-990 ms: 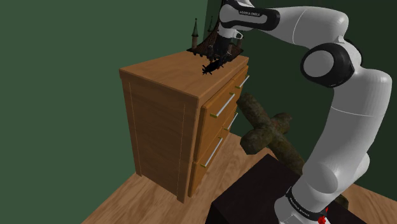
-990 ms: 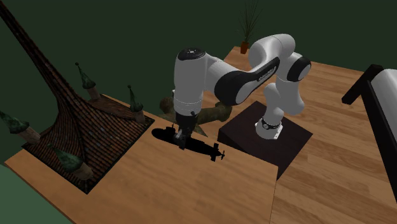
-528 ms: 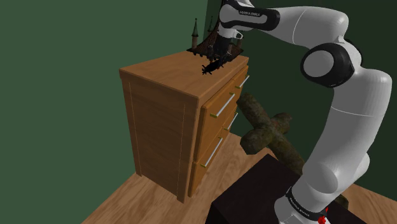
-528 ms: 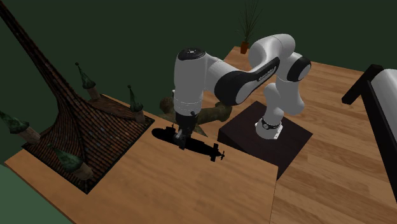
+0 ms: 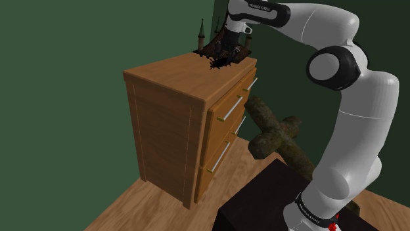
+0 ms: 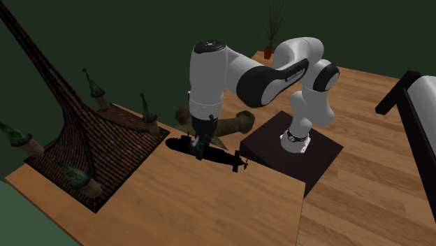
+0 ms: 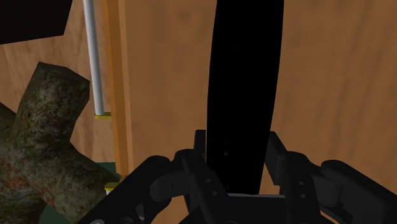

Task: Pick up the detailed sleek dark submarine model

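The submarine model (image 6: pixel 218 158) is long, slim and black, with a small propeller at one end. My gripper (image 6: pixel 198 145) is shut on its hull near the conning tower and holds it just above the wooden dresser top (image 6: pixel 195 203). In the shoulder view the submarine (image 5: pixel 217 63) hangs under the gripper (image 5: pixel 227 55) near the dresser's far corner. Looking along the hand, the black hull (image 7: pixel 245 83) runs away from the gripper (image 7: pixel 238 159), and both fingers (image 7: pixel 197 167) press against its sides.
A large dark model with small spires (image 6: pixel 91 140) takes up the dresser's back corner beside the submarine. The drawer fronts carry metal handles (image 7: pixel 95 57). A mossy log-like shape (image 5: pixel 276 131) lies on the floor between the dresser and the dark stand (image 6: pixel 293 150).
The arm has risen a little with the gripper still shut, and the submarine has come up off the dresser top with it.
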